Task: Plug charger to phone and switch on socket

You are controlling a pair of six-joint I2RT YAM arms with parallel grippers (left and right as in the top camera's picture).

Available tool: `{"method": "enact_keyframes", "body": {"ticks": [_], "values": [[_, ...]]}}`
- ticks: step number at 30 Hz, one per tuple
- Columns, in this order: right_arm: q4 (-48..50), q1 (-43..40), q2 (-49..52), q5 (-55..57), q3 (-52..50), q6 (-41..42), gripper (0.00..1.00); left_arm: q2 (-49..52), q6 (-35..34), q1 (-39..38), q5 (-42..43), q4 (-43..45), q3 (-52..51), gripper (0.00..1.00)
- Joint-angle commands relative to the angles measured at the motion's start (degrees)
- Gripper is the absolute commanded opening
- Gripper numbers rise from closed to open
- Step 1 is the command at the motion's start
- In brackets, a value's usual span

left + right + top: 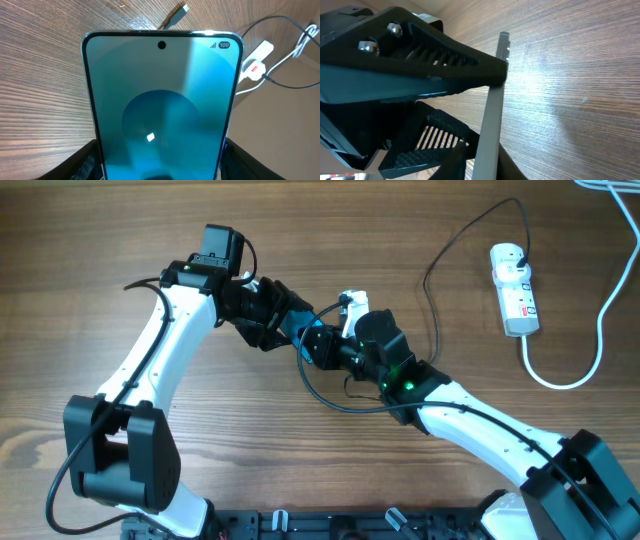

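A wood-grain table [80, 220] fills every view, and the two arms meet near its middle.

The left gripper [292, 322] is clamped on the phone [160, 110]. In the left wrist view its dark fingers [82, 162] press the two long edges at the lower corners. The teal screen faces the camera, with a darker oval in the centre and the camera hole at the far end. The phone is held up off the wood.

Just beside it, the right gripper [325, 348] comes in from the other side. In its own wrist view a thin grey bar, which seems to be the phone seen edge-on, runs between the black fingers [445, 55]. The upper finger bears on the bar, so the jaws look to be still closing on it. The view is too close to be certain.

The left wrist view shows the plug tip [178, 14] just past the far edge of the phone and apart from it.

From beneath the grippers the black cable loops over the table and runs up to the socket [513, 290]. The socket lies well apart, toward the far right. It is white, with a red switch [254, 68] that is too small to read. A white cord [575, 380] curves away from it to the right edge.
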Motion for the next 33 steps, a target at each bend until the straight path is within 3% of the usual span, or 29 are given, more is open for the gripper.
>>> {"method": "enact_keyframes", "body": {"ticks": [1,11,20,27,33], "values": [[0.59,0.59,0.04,-4.94,0.63,0.94,0.15,-1.07,-0.07,-0.26,-0.39,0.39,1.25,0.33],[2.08,0.57,0.04,-4.98,0.63,4.98,0.05,-1.07,-0.07,-0.26,-0.35,0.35,1.25,0.40],[3.58,0.04,-3.45,-7.26,0.63,9.55,0.05,-1.07,0.11,-0.26,2.05,0.39,1.25,0.49],[3.63,-1.66,-3.74,-10.88,0.63,25.83,0.05,-1.07,1.09,-0.24,2.03,1.75,1.25,0.59],[0.83,-6.64,-3.82,-16.63,0.63,32.11,0.05,-3.02,1.51,-0.20,2.03,5.97,1.25,0.73]]}}
